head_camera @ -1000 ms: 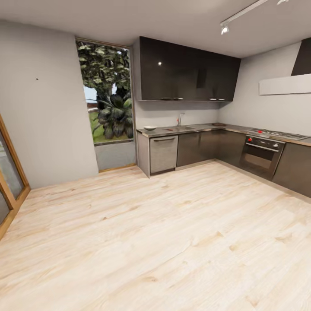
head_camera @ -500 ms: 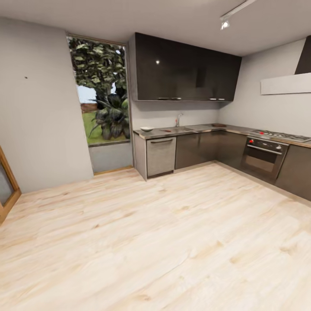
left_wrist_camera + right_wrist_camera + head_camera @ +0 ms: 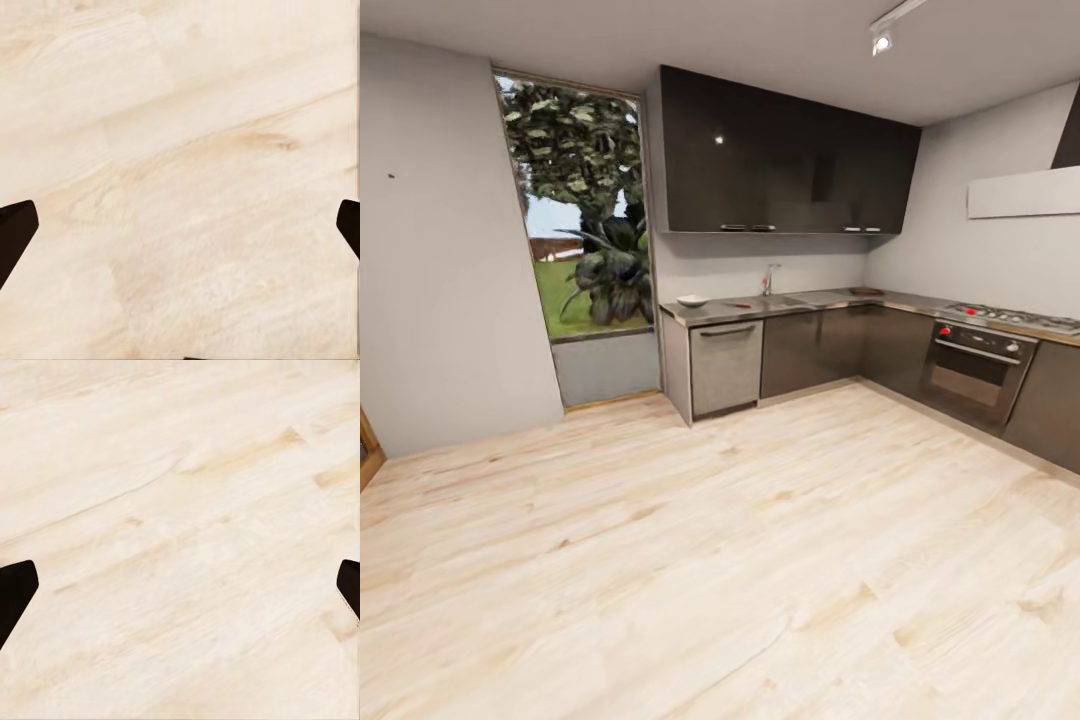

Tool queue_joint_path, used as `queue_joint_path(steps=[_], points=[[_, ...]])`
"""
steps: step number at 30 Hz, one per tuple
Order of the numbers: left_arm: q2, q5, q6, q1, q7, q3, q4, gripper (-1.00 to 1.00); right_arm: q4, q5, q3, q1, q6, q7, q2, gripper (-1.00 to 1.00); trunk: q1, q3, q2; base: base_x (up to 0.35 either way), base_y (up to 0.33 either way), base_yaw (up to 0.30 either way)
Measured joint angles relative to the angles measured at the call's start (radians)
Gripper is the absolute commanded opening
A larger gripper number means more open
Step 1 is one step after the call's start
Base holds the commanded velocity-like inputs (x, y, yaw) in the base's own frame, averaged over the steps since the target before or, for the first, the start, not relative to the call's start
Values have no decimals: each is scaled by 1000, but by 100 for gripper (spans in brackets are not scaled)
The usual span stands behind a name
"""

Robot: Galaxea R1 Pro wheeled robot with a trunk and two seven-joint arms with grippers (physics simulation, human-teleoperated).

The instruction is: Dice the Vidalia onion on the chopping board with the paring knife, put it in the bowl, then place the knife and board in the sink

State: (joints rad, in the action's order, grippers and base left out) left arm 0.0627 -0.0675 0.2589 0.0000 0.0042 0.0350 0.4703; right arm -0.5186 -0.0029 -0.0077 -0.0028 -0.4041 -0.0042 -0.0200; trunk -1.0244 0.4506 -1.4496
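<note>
Wide pale wooden plank floor point(image 3: 740, 560) spreads ahead, and the kitchen sits across the room at about one o'clock. The long smooth grey glossy countertop point(image 3: 840, 297) runs above dark cabinet fronts point(image 3: 810, 345). At its eleven o'clock end rests the shallow white bowl point(image 3: 692, 300). Just beside it toward the tap lies a small reddish thing, too small to name. The rectangular stainless-steel sink point(image 3: 785, 298) sits under the chrome tap point(image 3: 770, 277); what lies inside the basin cannot be made out from here. A dark board-like shape shows in the far corner, too small to tell. Tall window with green foliage point(image 3: 585, 200) at eleven o'clock, black oven with red knobs point(image 3: 975, 368) at two o'clock.

Left gripper point(image 3: 180, 232): dark fingertips point(image 3: 15, 232) spread wide over floorboards, nothing between. Right gripper point(image 3: 180, 592): jaws equally wide, empty, above the floor.
</note>
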Motion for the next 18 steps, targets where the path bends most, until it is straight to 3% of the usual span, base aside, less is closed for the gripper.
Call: queue_joint_path(steps=[18], points=[[0,1,1,0,0,0,0,100,0,0,-1,0,0,-1,0,100,0,0,0,305,-162,0]])
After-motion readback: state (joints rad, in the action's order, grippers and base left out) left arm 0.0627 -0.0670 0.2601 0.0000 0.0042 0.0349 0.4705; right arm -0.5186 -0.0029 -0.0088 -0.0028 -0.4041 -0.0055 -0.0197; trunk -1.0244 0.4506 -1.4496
